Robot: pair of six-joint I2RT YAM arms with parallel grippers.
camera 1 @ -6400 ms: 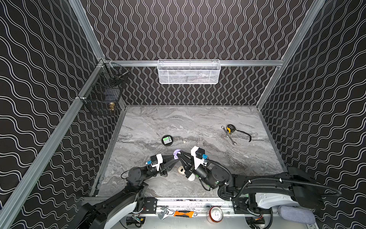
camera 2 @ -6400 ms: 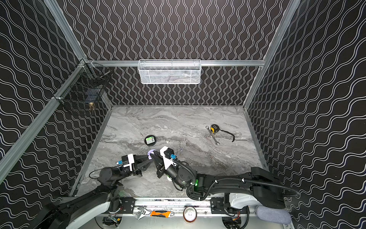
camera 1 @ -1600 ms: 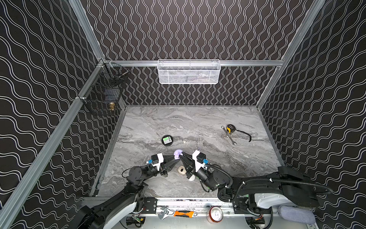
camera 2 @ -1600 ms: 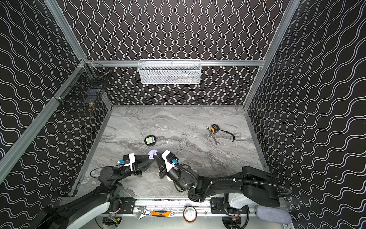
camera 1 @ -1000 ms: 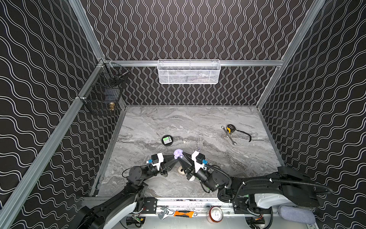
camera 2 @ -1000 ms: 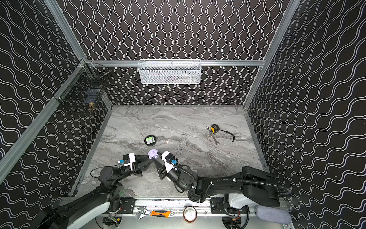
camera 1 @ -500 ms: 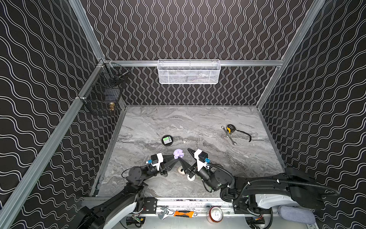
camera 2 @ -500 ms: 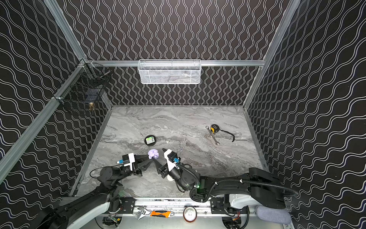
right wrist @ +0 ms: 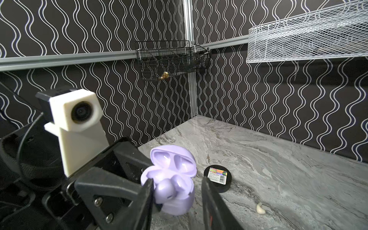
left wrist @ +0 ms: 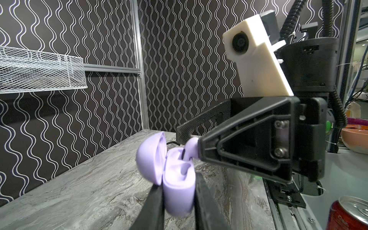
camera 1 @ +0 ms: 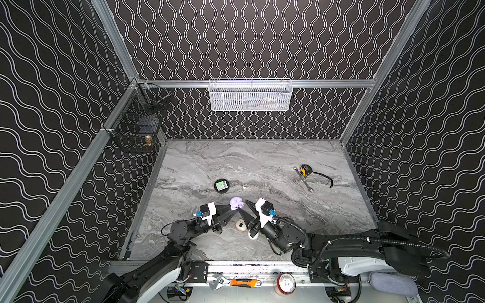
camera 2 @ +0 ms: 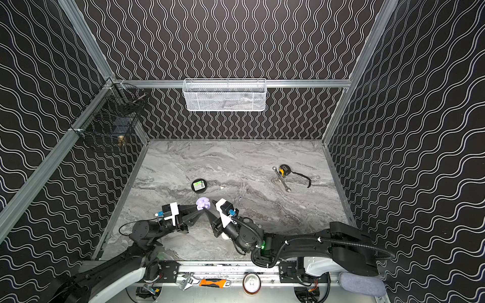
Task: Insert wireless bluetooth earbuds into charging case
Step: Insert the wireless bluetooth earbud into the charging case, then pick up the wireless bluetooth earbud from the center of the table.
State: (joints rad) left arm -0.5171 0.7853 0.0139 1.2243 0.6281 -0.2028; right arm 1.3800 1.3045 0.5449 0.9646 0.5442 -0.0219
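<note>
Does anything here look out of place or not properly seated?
Yes: one lilac earbud sits high in the open lilac charging case, not down in its slot. A cream earbud lies loose on the tabletop.

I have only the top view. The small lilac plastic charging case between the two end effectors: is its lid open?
Observer: Yes. The right wrist view shows the small lilac plastic charging case with its lid folded back.
Operator: Who holds it?
Observer: The left end effector; its fingers press both sides of it.
Operator: And the right end effector?
Observer: Its jaws stand apart; a glossy lilac earbud in the case mouth lies against one finger, clear of the other.
</note>
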